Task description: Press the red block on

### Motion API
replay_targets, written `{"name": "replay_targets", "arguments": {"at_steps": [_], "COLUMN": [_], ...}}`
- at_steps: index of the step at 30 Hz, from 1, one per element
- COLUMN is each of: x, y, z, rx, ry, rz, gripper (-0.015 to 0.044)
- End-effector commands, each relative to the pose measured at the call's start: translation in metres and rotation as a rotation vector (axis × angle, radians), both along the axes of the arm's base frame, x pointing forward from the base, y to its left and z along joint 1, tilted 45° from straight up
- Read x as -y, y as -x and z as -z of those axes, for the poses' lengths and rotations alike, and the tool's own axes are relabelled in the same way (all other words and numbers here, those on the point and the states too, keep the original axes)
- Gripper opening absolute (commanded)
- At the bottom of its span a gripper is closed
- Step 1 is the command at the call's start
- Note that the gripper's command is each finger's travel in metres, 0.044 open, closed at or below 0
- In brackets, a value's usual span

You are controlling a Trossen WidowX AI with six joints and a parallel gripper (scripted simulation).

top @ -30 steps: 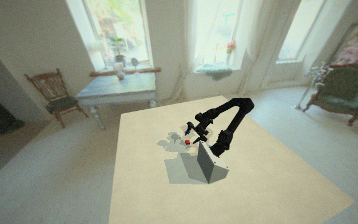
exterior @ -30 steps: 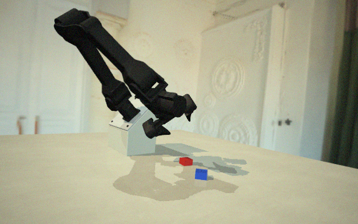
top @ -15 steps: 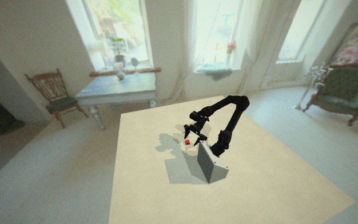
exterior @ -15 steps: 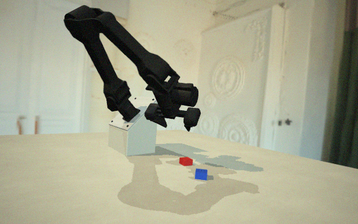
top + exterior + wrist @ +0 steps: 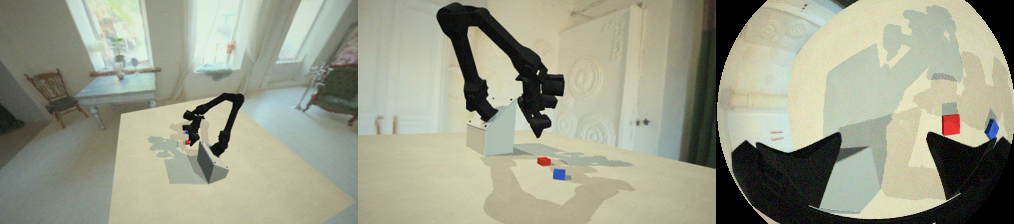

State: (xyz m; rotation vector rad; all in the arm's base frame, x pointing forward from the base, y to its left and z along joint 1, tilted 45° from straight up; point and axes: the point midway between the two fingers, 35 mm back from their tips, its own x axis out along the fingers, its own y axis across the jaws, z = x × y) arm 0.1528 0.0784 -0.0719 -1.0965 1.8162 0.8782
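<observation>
Exterior view: the black jointed robot arm [image 5: 234, 114] [image 5: 495, 31] leans above the pale flat tabletop [image 5: 143, 200] [image 5: 429, 186] [image 5: 811, 75], its black pincer [image 5: 194, 139] [image 5: 536, 132] [image 5: 886, 137] wide open and empty; below lie the small red block [image 5: 187, 142] [image 5: 544, 161] [image 5: 951, 124] and, near but apart, the small blue block [image 5: 186, 132] [image 5: 559, 174] [image 5: 991, 129].

the arm [image 5: 234, 117] [image 5: 461, 54] is matte black, with chunky joints and long, smooth links. its wedge-shaped base [image 5: 219, 173] [image 5: 499, 138] [image 5: 850, 185] is pale grey, flat-sided, with small dark screw-like dots on the sloping top. beyond the base, the black gripper [image 5: 192, 143] [image 5: 537, 136] [image 5: 886, 137] has broad fingers tapering to blunt points.
</observation>
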Motion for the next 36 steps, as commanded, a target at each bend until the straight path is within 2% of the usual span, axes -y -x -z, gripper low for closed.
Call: {"name": "replay_targets", "arguments": {"at_steps": [1, 8, 15, 29, 36], "x": [-0.010, -0.017, -0.026, -0.025, 0.001], "y": [-0.004, -0.006, -0.007, -0.009, -0.072], "z": [-0.001, -0.003, -0.005, -0.005, 0.004], "rx": [0.418, 0.723, 1.004, 1.008, 1.013], "ry": [0.357, 0.457, 0.471, 0.470, 0.471], "rz": [0.459, 0.727, 0.971, 0.975, 0.975], "gripper": [0.0440, 0.0440, 0.0440, 0.0440, 0.0440]}}
